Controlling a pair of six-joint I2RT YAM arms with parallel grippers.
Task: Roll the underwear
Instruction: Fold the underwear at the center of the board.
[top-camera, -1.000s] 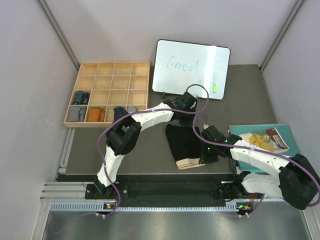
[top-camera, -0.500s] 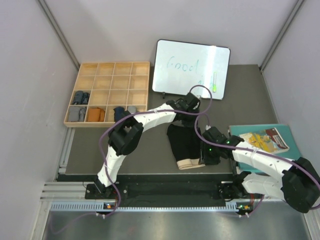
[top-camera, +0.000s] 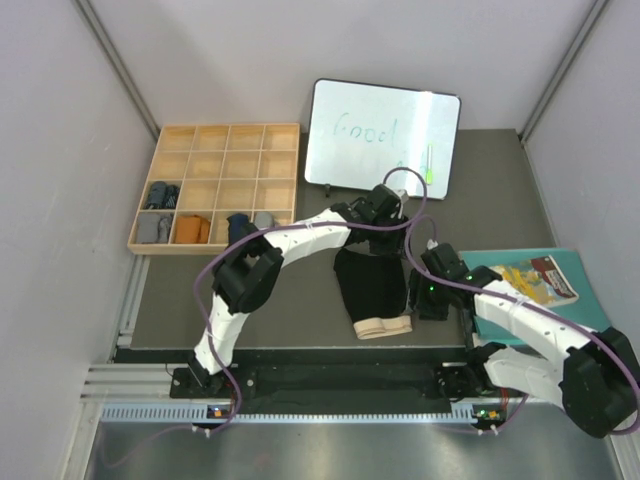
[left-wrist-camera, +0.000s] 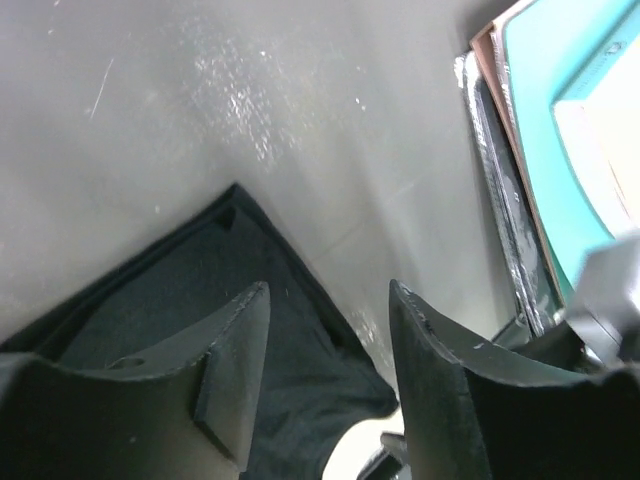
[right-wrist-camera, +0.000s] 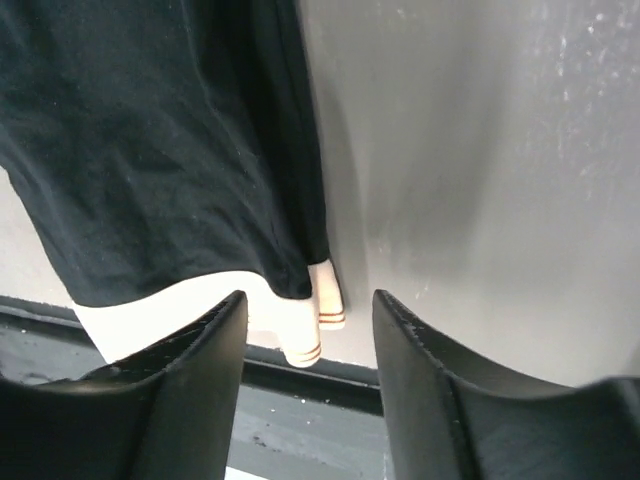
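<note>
The black underwear (top-camera: 368, 283) lies flat on the dark mat, its beige waistband (top-camera: 384, 327) toward the near edge. My left gripper (top-camera: 392, 236) hovers open over the cloth's far right corner. In the left wrist view the black cloth (left-wrist-camera: 170, 300) lies under the open left gripper (left-wrist-camera: 328, 290), with nothing between the fingers. My right gripper (top-camera: 421, 306) stands open just right of the cloth's near right edge. In the right wrist view the black cloth (right-wrist-camera: 150, 150) and the waistband end (right-wrist-camera: 300, 335) lie ahead of the open right gripper (right-wrist-camera: 309, 296), which holds nothing.
A wooden compartment tray (top-camera: 215, 150) at the back left holds several rolled cloth pieces, among them a navy one (top-camera: 240, 226). A whiteboard (top-camera: 382, 138) lies at the back. A teal book (top-camera: 530, 290) lies at the right under my right arm. The table's front rail (right-wrist-camera: 330, 385) is close.
Both grippers were shut at the underwear's right side and now stand open, off the cloth. The right gripper has shifted slightly to the right.
</note>
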